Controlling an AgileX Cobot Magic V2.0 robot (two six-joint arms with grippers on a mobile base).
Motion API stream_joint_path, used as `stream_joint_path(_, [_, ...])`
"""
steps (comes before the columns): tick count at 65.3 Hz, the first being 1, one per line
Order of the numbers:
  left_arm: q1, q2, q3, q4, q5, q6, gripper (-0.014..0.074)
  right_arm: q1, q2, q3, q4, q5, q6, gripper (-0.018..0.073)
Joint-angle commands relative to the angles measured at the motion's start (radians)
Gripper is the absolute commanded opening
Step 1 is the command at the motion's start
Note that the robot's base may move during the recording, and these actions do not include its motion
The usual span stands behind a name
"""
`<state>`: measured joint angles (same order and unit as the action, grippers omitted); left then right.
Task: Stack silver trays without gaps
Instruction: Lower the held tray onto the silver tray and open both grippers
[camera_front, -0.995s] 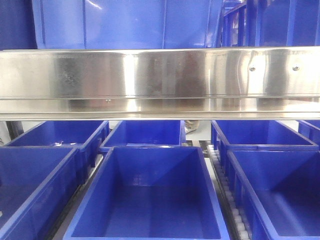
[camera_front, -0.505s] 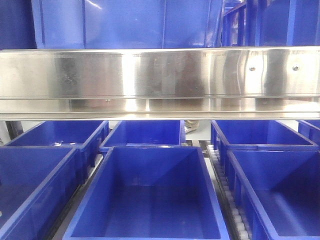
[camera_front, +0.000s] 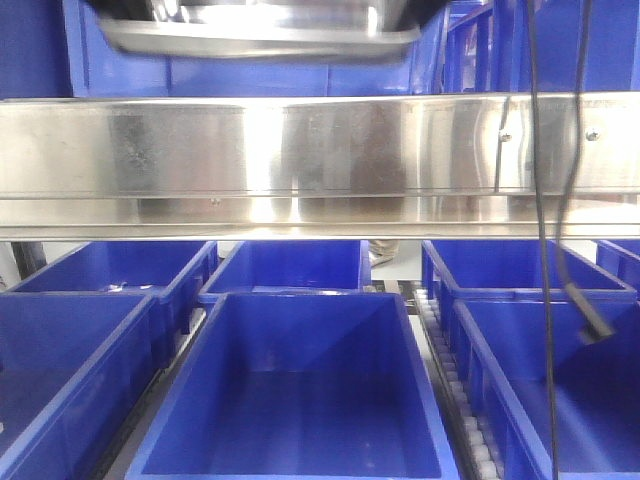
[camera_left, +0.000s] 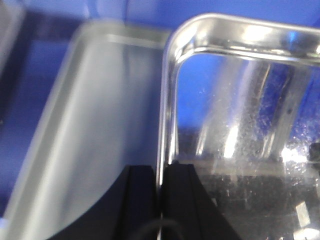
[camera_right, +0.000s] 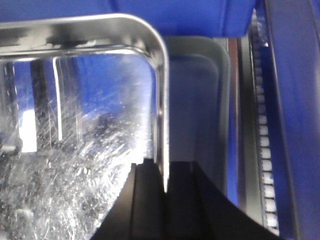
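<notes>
Against the front view of half a second ago, two items are newly showing: a held tray (camera_front: 260, 35), blurred, is crossing the top of the frame above the rail (camera_front: 300, 150), and two black cables (camera_front: 545, 250) are hanging down the right side. The rail and the bins (camera_front: 300, 400) are sitting as they did before. Trays counted: two. The held tray (camera_left: 220, 27) is hanging over a lower tray (camera_left: 90, 125), which is lying blurred beneath it. That lower tray is showing past the held one's edge in the left wrist view and likewise in the right wrist view (camera_right: 195, 100). Whether the two are touching cannot be told. Tools counted: two. The left tool (camera_left: 161, 200) is pinching the thin rim of the held tray between its two black fingers. The right tool (camera_right: 164, 195) is pinching the rim on the opposite side of the held tray (camera_right: 75, 125) in the same way. Bins counted below the rail: six, standing in two rows of three, with a sliver of a seventh at the right edge. More blue bins are standing behind the held tray above the rail, their number not determinable.
</notes>
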<state>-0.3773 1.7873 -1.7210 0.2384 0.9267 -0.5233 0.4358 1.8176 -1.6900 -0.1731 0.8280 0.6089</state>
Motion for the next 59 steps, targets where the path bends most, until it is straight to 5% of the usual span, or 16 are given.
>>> stream_joint_path(1, [0.006,0.012,-0.004,-0.008,-0.026,-0.001,-0.0017,-0.006,0.003,-0.007,-0.019,-0.029,-0.010,-0.0078])
stream_joint_path(21, [0.006,0.014,-0.004,-0.008,-0.030,-0.001,-0.0017,-0.008,0.016,-0.007,-0.019,-0.019,-0.010,-0.0073])
stream_joint_path(32, [0.006,0.014,-0.004,-0.008,-0.033,-0.001,-0.0001,-0.017,0.016,-0.007,-0.019,-0.019,-0.010,0.0077])
stream_joint_path(45, [0.006,0.014,-0.004,0.007,-0.032,-0.001,0.0249,-0.019,0.016,-0.007,-0.019,-0.019,-0.010,0.0274])
stream_joint_path(50, [0.006,0.014,-0.004,0.007,-0.032,-0.001,0.0342,-0.019,0.016,-0.007,-0.019,-0.019,-0.010,0.0284])
stream_joint_path(59, [0.006,0.014,-0.007,0.010,-0.032,-0.001,0.0381,-0.019,0.012,-0.011,-0.019,-0.019,-0.010,0.0276])
